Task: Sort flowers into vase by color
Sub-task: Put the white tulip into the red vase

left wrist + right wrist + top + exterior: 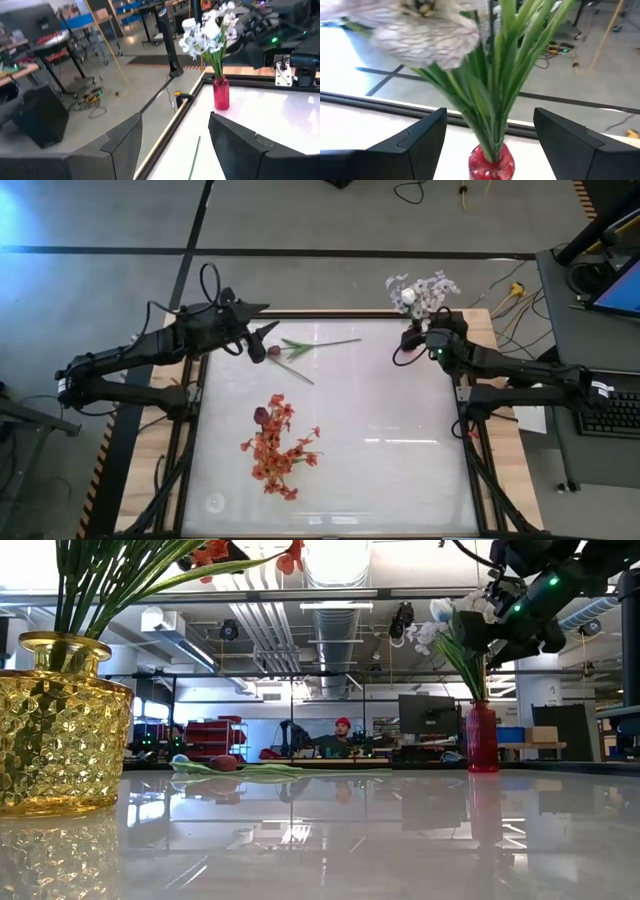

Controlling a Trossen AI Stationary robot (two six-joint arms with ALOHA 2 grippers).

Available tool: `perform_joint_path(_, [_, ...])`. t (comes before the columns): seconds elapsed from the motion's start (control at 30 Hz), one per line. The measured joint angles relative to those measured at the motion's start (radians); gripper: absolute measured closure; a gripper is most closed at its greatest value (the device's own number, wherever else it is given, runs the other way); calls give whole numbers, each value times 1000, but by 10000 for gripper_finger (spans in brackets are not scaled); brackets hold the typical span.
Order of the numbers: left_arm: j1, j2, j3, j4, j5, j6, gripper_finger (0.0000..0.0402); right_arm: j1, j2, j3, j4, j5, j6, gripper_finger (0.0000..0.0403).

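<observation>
Flowers sit sorted by colour on a glossy white worktop [400, 470] between two dark robot arms. At the far right corner, a red vase [221, 93] holds a spray of white blossoms [422, 290] on green stems [495, 95]. The right gripper [487, 137] hangs just above that vase, its jaws standing apart on either side of the stems and gripping nothing; the pale petals [427, 35] fill the wrist camera's near view. Whether the stems brush either jaw cannot be told.

Nearer the front, left of centre, a yellow glass vase [60, 725] carries the red-orange blossoms [280, 445], with what looks like a dark maroon bud [261, 416] among them, though the overhead picture is too coarse to be sure.

One maroon tulip [275, 351] lies flat on the worktop near the far left, its green stem [325, 343] stretching toward the middle. The left gripper [258, 345] is poised well above the bud, jaws apart and empty, pointing across the worktop toward the red vase.

Beyond the worktop, the low camera shows a workshop with pipes overhead and a person [342, 740] seated at a desk in a red cap.
</observation>
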Motion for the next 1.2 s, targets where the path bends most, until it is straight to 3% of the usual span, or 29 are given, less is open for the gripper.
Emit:
perform_joint_path(0.2, [25,18,0,-99,9,-53,193,0,-23,0,-4,-72,0,111])
perform_joint_path(0.3, [43,45,0,-121,71,-52,197,0,-32,1,-16,-107,0,112])
perform_joint_path(0.53, [131,71,0,-201,117,4,204,0,-44,40,-198,-153,43,117])
perform_joint_path(0.77, [248,112,0,-310,396,111,206,0,-43,48,-293,-217,104,121])
perform_joint_path(1.2, [266,349,0,-518,391,274,206,6,-41,40,-312,-403,183,132])
